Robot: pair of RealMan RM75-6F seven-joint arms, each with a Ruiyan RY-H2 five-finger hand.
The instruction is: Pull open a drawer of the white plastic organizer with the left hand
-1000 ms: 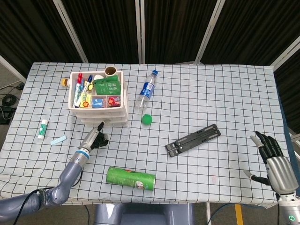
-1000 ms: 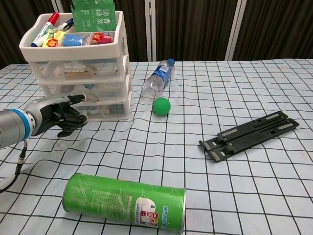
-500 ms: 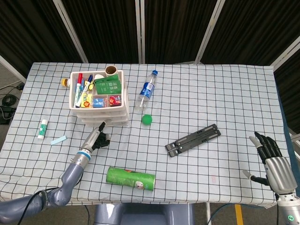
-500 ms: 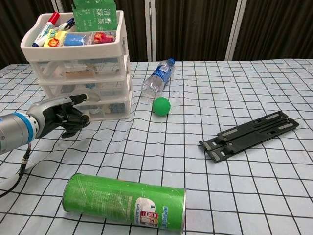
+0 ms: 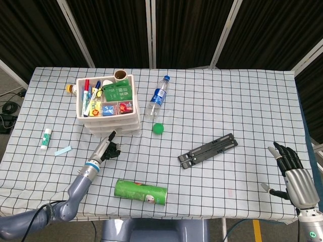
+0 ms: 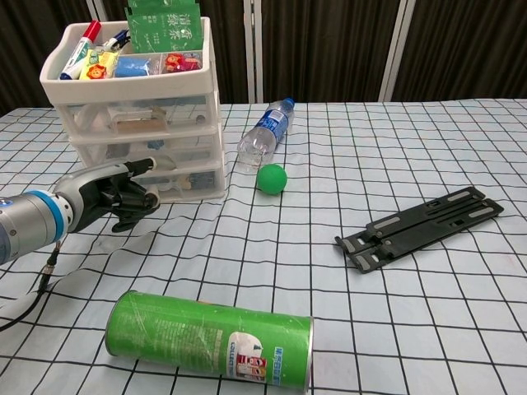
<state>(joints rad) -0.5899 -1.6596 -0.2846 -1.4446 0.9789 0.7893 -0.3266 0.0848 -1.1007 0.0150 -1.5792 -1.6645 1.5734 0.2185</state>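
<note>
White organizer (image 6: pixel 140 123); left hand (image 6: pixel 111 197) fingers (image 6: pixel 142 164) at drawer.

white plastic organizer (image 6: pixel 144 123); three drawers; upright; table's far-left

Left hand low, right hand raised at the table's near edge

The left hand (image 6: pixel 111 197) reaches in from the near left corner on a grey forearm with a blue wrist band, fingers curled, one extended forward. The right hand (image 5: pixel 294 174) is held level at the near right corner, dark fingers apart, holding nothing.
</note>
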